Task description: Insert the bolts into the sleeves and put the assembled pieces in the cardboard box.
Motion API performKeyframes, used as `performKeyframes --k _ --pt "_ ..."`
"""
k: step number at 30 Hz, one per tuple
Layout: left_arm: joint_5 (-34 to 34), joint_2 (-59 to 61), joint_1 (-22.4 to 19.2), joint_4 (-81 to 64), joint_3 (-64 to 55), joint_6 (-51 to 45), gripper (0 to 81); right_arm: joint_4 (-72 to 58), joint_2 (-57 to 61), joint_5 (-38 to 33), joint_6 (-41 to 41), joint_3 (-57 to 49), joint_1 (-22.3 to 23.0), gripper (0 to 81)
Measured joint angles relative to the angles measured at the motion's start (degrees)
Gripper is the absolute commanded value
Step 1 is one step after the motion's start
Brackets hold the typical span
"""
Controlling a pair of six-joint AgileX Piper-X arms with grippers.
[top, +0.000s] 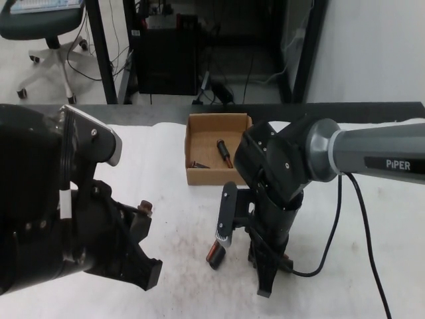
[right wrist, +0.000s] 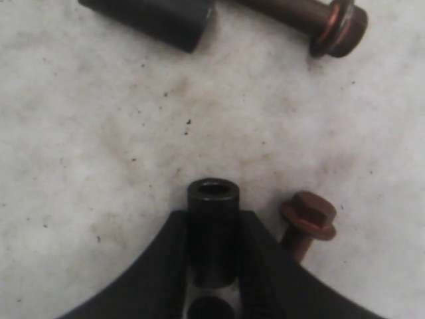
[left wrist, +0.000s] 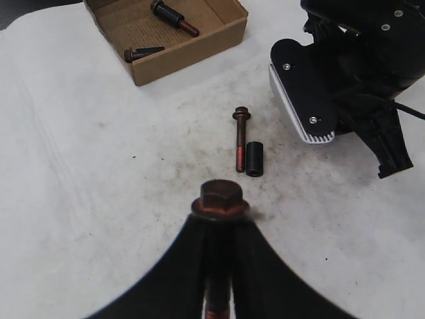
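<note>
The left claw point(left wrist: 220, 224) is clamped on a bolt point(left wrist: 219, 199); the right claw point(right wrist: 214, 219) grips a sleeve point(right wrist: 212, 249). A spare bolt point(left wrist: 240, 141) and spare sleeve point(left wrist: 254, 158) lie side by side on the desk point(left wrist: 99, 199), near the cardboard box point(left wrist: 192, 52).

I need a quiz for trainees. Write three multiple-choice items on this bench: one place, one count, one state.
1. The loose sleeve lies: A on the floor; B beside a loose bolt on the cloth; C in a drawer.
2. Pieces in the cardboard box: A none; B five; C two.
3. The left tool is: A shut on a held bolt; B open; C shut on a sleeve.
Answers: B, sleeve and bolt lie side by side; C, two show inside; A, it clamps the shank.
</note>
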Motion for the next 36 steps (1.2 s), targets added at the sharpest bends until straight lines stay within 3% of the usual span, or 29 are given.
performKeyframes --k 12,16,20,26,28,31,36 --pt "0.0 0.0 0.0 -0.1 0.0 0.0 0.2 0.0 0.0 -1.3 1.3 0.0 0.0 0.8" --pt "0.0 -1.0 0.0 -3.2 0.0 -1.1 0.2 0.0 -1.4 -2.7 10.8 -0.5 0.0 0.8" --pt "0.9 -3.1 0.0 -12.2 0.0 -4.0 0.2 -2.9 -9.3 -10.1 21.4 -1.4 -1.0 0.8" --pt "12.9 -3.8 0.0 -29.9 0.0 -5.1 0.2 -16.6 -31.9 -34.0 40.4 1.3 -8.5 0.8" --pt "21.8 -3.5 0.0 -37.5 0.0 -6.7 0.2 -19.2 -37.2 -39.7 42.7 4.0 -9.6 0.8" --pt "29.7 -2.2 0.0 -44.9 0.0 -9.9 0.2 -22.5 -43.4 -44.9 43.9 10.5 -9.9 0.8" --pt "35.4 2.0 0.0 -52.9 0.0 -12.1 0.2 -28.4 -49.0 -49.3 44.4 22.5 -8.8 0.8"
